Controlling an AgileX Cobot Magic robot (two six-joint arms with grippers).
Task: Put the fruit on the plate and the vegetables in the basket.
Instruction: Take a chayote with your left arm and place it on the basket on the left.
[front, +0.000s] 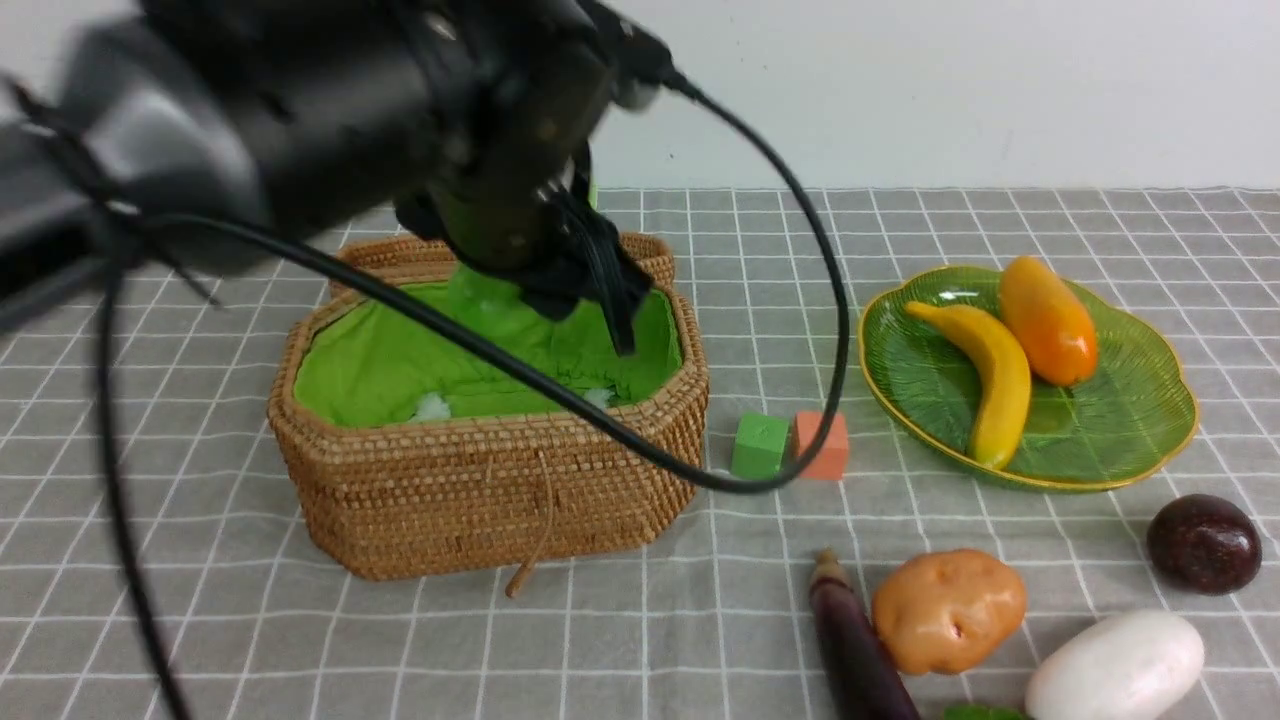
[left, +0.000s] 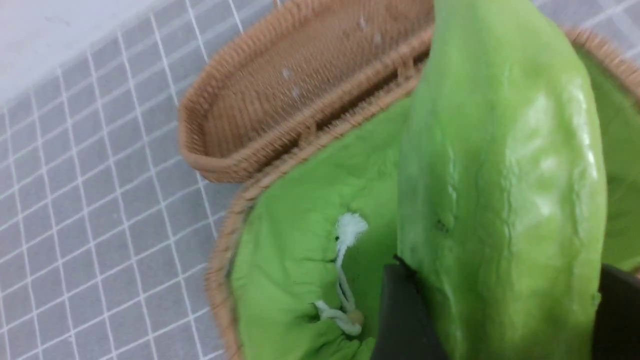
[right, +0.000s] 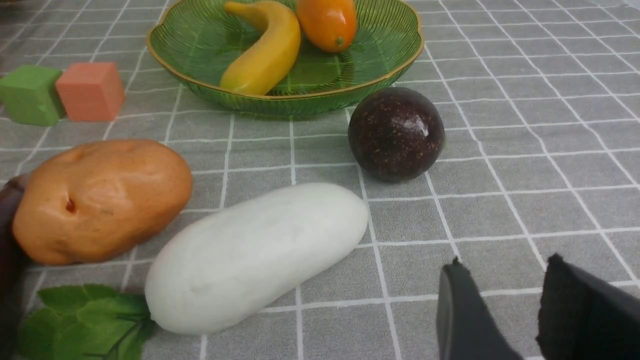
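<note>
Our left hand (left: 505, 320) grasps the ridged gourd (left: 500, 175) over the basket (left: 220, 265); we should lower it onto the lining (left: 300, 240) below before releasing.

Bright even light, soft shadows, glare on maroon fruit (right: 396, 134), left arm (front: 250, 120) blurred.

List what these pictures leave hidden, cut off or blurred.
- Light green ridged gourd in the left gripper: front view, mostly hidden behind the blurred black arm.
- Long dark purple eggplant: front view, cut by the bottom edge.
- Tan woven rattan basket: front view, floor hidden by its near wall.
- Right gripper: right wrist view, mostly cut by the bottom edge.
</note>
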